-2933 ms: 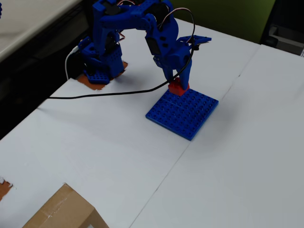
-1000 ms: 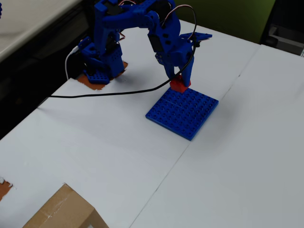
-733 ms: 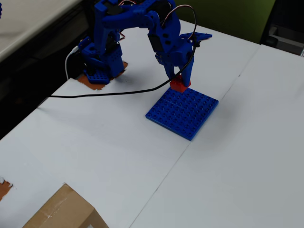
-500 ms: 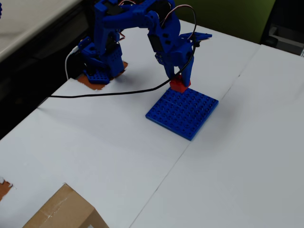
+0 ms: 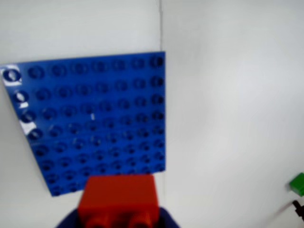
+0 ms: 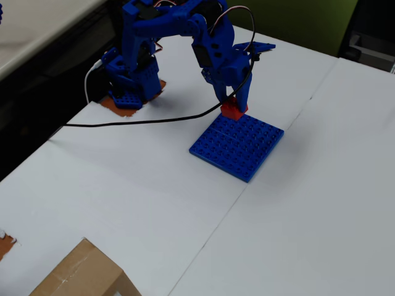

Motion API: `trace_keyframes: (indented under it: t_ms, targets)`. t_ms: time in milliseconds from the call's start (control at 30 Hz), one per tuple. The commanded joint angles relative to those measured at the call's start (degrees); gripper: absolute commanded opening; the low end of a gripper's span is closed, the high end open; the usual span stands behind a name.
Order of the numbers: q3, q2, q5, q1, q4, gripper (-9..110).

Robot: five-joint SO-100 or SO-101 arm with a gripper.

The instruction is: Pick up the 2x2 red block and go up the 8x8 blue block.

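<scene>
The 2x2 red block [image 6: 231, 110] hangs there, pinched between the gripper [image 6: 232, 107] fingers just above the near-arm edge of the 8x8 blue block [image 6: 237, 145]. It looks light, rigid and smooth-sided, so a squeeze on its flat opposite faces should serve. White bench [image 6: 296, 209] all around, black cable [image 6: 142, 121] trailing behind.

The blue arm [image 6: 179, 28] arches from its base at upper left of the overhead view toward frame centre, wrist pointing down. The gripper [image 6: 232, 108] is clamped on the red block [image 6: 232, 111], fingers either side.
</scene>
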Motion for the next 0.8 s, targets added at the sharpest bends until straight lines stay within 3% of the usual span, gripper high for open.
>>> trace_keyframes:
  t_ms: [0,767]
  targets:
    - [-0.2,3.1,-11.4,-0.2,-0.3,13]
    - [-0.2,3.2,-9.8,-0.3,0.4,13]
